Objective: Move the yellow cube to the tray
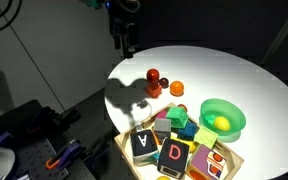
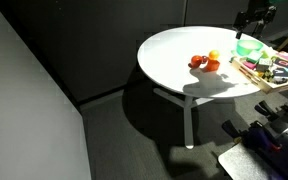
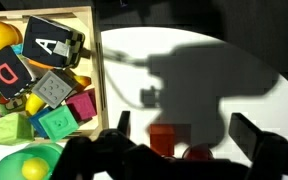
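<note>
The orange ball point(image 1: 177, 88) sits on the white round table beside the red pieces, on the side nearest the green bowl; it also shows in an exterior view point(image 2: 214, 55). I cannot make it out in the wrist view. The light-wood tray point(image 1: 124, 143) holds lettered blocks at the table's edge and shows in both exterior views point(image 2: 274, 80) and in the wrist view point(image 3: 96, 60). My gripper point(image 1: 127, 42) hangs high above the table, well away from the ball, and also shows in an exterior view point(image 2: 249, 18). In the wrist view the gripper point(image 3: 184, 135) is open and empty.
An orange-red cube point(image 3: 164, 135) and a red ball point(image 3: 196, 152) lie below the gripper in its shadow. Red balls point(image 1: 153, 74) lie near the orange ball. A green bowl point(image 1: 239, 112) with a yellow piece inside stands next to the tray. The table edge is close behind the gripper.
</note>
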Controlling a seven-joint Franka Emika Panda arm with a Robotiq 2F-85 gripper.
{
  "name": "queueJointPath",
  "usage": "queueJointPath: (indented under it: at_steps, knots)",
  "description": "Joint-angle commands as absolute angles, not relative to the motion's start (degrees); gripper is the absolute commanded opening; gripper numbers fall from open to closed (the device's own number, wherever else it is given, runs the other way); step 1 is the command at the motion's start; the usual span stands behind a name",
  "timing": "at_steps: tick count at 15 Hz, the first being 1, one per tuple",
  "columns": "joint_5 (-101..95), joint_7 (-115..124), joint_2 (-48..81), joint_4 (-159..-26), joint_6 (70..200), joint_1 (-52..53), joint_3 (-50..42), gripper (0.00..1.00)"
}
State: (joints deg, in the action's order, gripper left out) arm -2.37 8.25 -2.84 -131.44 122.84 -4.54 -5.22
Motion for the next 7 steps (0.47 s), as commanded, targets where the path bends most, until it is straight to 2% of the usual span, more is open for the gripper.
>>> queueJointPath:
  at_steps: [1, 7]
  knots:
    - [-2.64, 6.57, -7.75, -135.21, 124.12, -4.46, -4.63, 1.0]
    - [-2.32, 7.01, -8.76, -135.18, 123.15, -4.72, -4.37, 1.0]
